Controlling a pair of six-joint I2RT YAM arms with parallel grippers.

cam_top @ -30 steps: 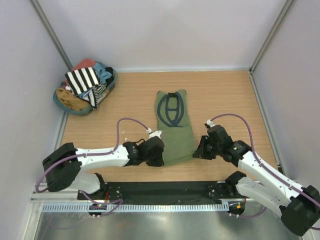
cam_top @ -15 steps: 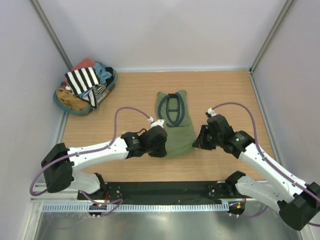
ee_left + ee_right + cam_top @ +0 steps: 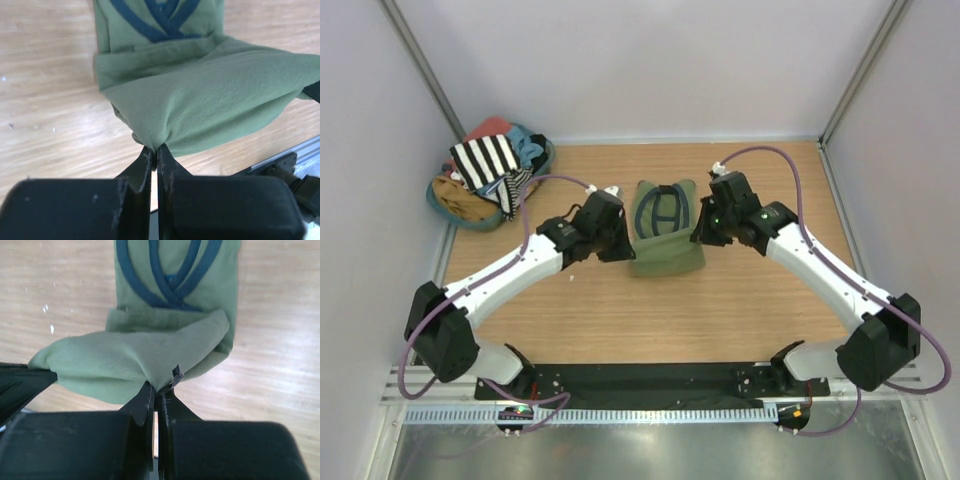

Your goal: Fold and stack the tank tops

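top external — olive top (image 3: 666,242) lengthwise, straps far

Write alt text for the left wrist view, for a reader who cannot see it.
The left claw, shut, pinches a corner of the green top, holding its lower half raised in a fold toward the blue-trimmed neckline. A wooden table lies beneath.

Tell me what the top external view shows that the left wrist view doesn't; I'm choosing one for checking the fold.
Only top external: the striped tank top on the clothes heap in the basket, far left, and the whole right arm. Only left wrist: the left gripper close up, jaws pinched shut on a bunched cloth corner. Both: the olive green tank top, its near part doubled over, on the wooden table.
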